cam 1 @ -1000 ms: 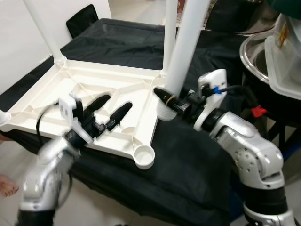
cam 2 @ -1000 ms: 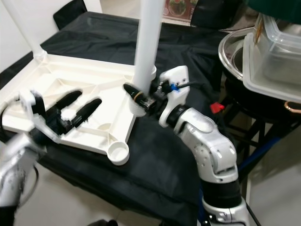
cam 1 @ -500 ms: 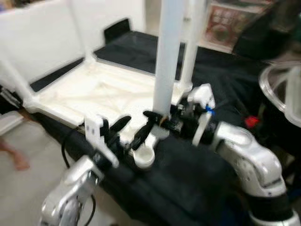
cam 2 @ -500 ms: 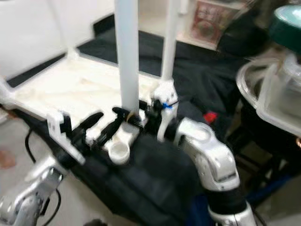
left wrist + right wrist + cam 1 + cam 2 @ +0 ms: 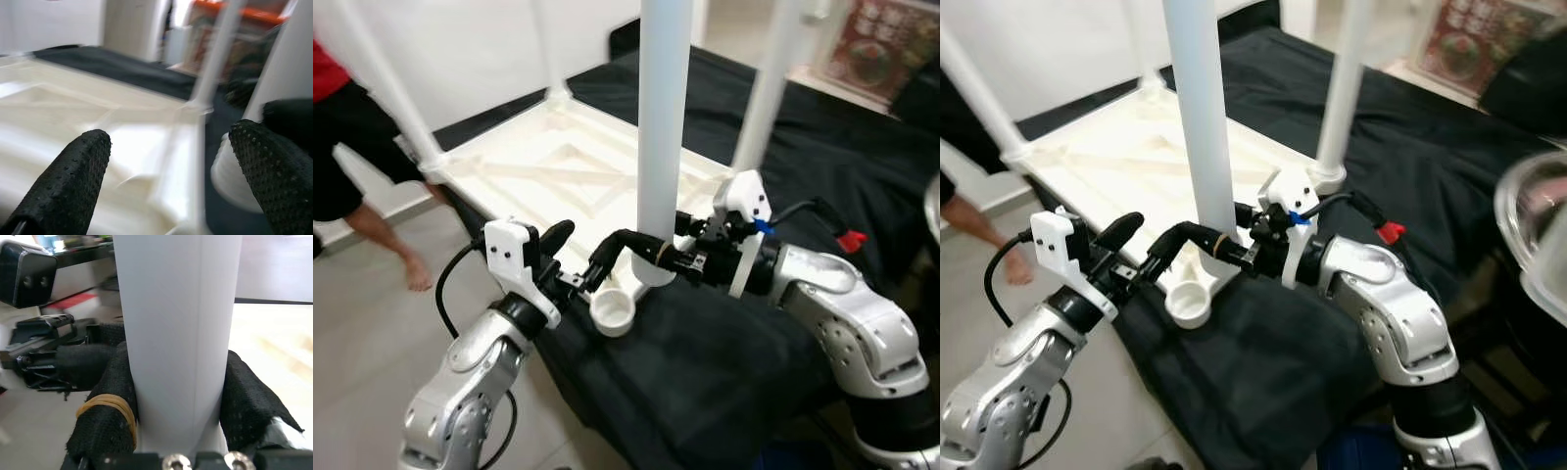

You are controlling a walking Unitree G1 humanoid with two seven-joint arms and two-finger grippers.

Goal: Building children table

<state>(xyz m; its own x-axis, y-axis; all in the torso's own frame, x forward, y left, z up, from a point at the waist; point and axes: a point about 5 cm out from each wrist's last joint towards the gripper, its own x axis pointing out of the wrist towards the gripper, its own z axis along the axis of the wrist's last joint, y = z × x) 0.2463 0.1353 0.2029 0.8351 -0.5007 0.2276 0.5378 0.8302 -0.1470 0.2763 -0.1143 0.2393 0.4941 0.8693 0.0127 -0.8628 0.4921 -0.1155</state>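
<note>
— So where does the leg stand, and who has it?

— Well, the white table leg is upright, its lower end just above and beside the open corner socket of the upturned white tabletop, which lies underside-up on the black cloth. The right gripper is clenched around the leg near its bottom — in the right wrist view both black fingers press against its sides, one wearing a yellow band.

— And the left?

— The left gripper hovers just beside the socket with its two fingers spread, grasping nothing; in its wrist view the leg's end sits near one fingertip.

— How would you expect the leg to handle?

— It looks like a hollow plastic tube: light, stiff, smooth enough to twist or slide in the pads. Being long, it likely tips easily when gripped so low, so a hold close to the base — as now — gives the best aim at the socket. The tabletop seems rigid but light; I'd steady it at the ribbed edge by the corner. Three other legs already stand in their sockets. A person's legs are near the left corner.
</note>
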